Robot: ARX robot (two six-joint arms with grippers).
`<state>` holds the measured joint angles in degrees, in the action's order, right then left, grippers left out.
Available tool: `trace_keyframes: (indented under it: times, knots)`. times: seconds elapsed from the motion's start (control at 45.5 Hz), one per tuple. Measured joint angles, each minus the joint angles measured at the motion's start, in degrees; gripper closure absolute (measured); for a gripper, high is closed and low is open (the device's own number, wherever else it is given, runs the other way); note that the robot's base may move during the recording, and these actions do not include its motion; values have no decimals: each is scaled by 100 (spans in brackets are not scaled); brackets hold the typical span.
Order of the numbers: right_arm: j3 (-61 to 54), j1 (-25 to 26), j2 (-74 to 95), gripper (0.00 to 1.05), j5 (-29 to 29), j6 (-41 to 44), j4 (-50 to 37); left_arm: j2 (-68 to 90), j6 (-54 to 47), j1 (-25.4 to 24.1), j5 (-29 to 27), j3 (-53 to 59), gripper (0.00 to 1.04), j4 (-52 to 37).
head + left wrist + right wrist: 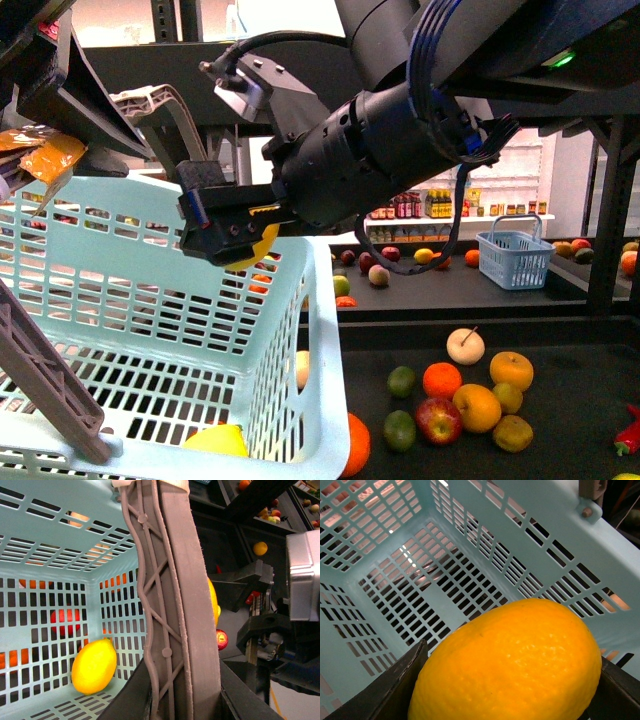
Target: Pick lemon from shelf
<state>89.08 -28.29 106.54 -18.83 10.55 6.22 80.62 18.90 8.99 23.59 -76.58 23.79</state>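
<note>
- No word, number or brand can be read in any of the three views.
- The bottles (408, 205) on the far white shelves (500, 218) carry coloured labels — too small and blurred to make out — so nothing legible there either.
</note>
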Motion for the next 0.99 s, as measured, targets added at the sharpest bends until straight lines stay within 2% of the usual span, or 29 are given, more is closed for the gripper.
trace_keyframes:
  times: [0.044, 0.198, 0.528, 0.77, 0.99]
  knots:
    - [0, -22, 15, 25, 24, 7, 0, 0, 0, 2, 0, 0, 86, 0]
    - [0, -66, 26, 6, 22, 44, -42, 0, 0, 0, 0, 0, 86, 0]
    - [0, 133, 11, 8, 96, -2, -199, 7, -4, 0, -13, 2, 86, 0]
    - [0, 789, -483, 8, 400, -367, -566, 7, -4, 0, -2, 2, 86, 0]
    - [-601, 1928, -1432, 8, 1305, -540, -1469, 7, -4, 0, -4, 2, 86, 0]
